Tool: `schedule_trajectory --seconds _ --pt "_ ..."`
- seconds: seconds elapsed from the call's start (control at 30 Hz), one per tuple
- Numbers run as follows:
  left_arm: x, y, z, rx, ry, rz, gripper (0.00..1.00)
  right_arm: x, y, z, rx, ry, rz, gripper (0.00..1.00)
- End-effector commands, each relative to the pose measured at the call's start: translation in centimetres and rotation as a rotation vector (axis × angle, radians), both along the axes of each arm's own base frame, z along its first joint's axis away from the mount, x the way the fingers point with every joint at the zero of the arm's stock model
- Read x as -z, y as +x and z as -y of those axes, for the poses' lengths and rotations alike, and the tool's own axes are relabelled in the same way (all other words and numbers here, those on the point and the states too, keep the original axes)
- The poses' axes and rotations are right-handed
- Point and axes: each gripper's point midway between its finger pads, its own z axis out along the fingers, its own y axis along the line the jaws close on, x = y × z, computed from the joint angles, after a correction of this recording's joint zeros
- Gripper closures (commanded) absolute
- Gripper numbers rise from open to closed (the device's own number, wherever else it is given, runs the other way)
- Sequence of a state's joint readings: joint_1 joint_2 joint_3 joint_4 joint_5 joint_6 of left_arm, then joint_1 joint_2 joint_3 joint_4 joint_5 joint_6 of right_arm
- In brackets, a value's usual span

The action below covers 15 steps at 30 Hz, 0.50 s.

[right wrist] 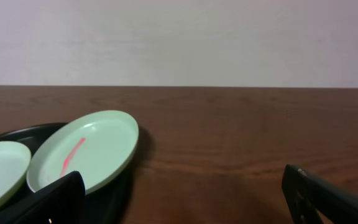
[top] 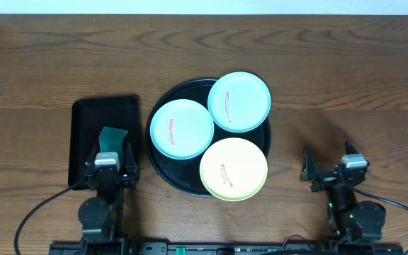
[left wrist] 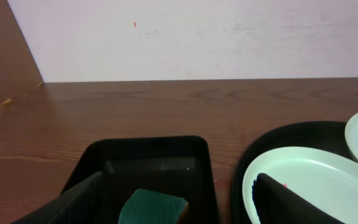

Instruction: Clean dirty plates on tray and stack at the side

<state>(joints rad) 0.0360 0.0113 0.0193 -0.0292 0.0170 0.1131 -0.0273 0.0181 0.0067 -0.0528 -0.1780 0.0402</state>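
The round black tray (top: pixel 163 166) holds three plates, each with a thin red-orange streak: a mint-blue plate (top: pixel 181 129) at left, a mint-blue plate (top: pixel 239 101) at upper right, and a pale yellow plate (top: pixel 234 168) at the front. My left gripper (top: pixel 110 153) is open over the rectangular tray, left of the plates. In the left wrist view my left gripper (left wrist: pixel 179 205) has a green sponge between its fingers, untouched, with a plate (left wrist: pixel 316 177) to the right. My right gripper (top: pixel 328 164) is open and empty over bare tabletop (top: pixel 346 85). In the right wrist view my right gripper (right wrist: pixel 185 199) sits right of a streaked plate (right wrist: pixel 82 155).
A smaller rectangular black tray (top: pixel 83 134) stands left of the round tray and holds a green sponge (top: pixel 110 137), also in the left wrist view (left wrist: pixel 153 207). Bare wood tabletop lies behind and to the right of the round tray. A pale wall (right wrist: pixel 179 37) rises behind the table.
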Motion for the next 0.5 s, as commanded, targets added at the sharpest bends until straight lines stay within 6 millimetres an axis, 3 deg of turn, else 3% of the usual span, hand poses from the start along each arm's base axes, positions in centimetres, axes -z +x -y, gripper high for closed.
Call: schedule_trajectory --seconds 0.0,0.17,0.37,0.47 --pt "1.8 -0.1 -0.1 -0.003 0.017 -0.060 0.25 0.3 0.1 1.1 0.069 -0.025 -0.009 0.01" --pt "1.8 -0.1 0.0 -0.002 0.016 -0.059 0.25 0.0 0.2 1.2 0.074 -0.025 0.004 0.01" --pt "1.8 0.0 0.3 0.016 0.006 -0.061 0.25 -2.4 0.0 -0.3 -0.016 -0.013 0.099 0.01" --pt "0.5 0.0 1.0 0.056 -0.001 -0.032 0.25 -3.3 -0.1 -0.5 -0.023 -0.014 0.113 0.01"
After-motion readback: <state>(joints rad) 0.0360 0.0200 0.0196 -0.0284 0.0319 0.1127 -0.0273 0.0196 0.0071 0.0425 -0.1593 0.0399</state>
